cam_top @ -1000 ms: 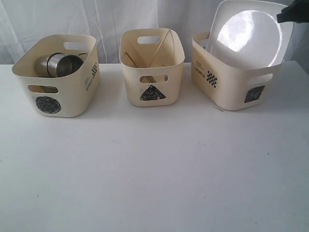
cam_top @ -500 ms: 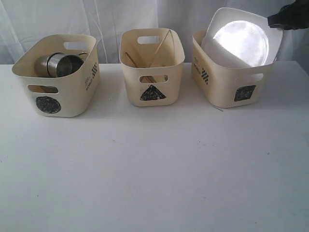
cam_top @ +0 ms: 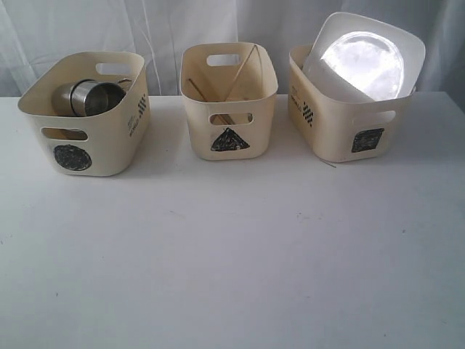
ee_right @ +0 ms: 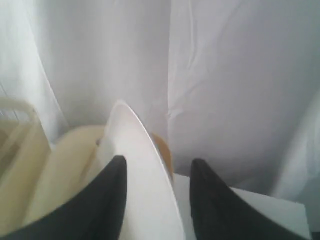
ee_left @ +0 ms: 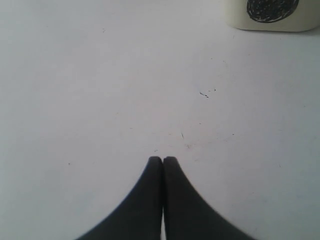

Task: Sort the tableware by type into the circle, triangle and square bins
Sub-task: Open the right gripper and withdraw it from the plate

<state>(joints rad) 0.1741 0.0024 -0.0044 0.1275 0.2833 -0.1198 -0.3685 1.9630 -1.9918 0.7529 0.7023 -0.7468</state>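
My right hand [ee_right: 159, 162] is open, backed away from the upper rim of the large white square plate [cam_top: 363, 62], which leans tilted in the far-right square bin [cam_top: 334, 123]. I'd stay clear so neither finger snags that rim. My left hand [ee_left: 163, 160] is closed and empty above the desk [cam_top: 232, 254].

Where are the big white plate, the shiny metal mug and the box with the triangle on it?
white plate [cam_top: 363, 62], exterior view, on its shiny round centre.
metal mug [cam_top: 93, 99], exterior view, on its steel side.
triangle bin [cam_top: 197, 134], exterior view, on its bare front wall.
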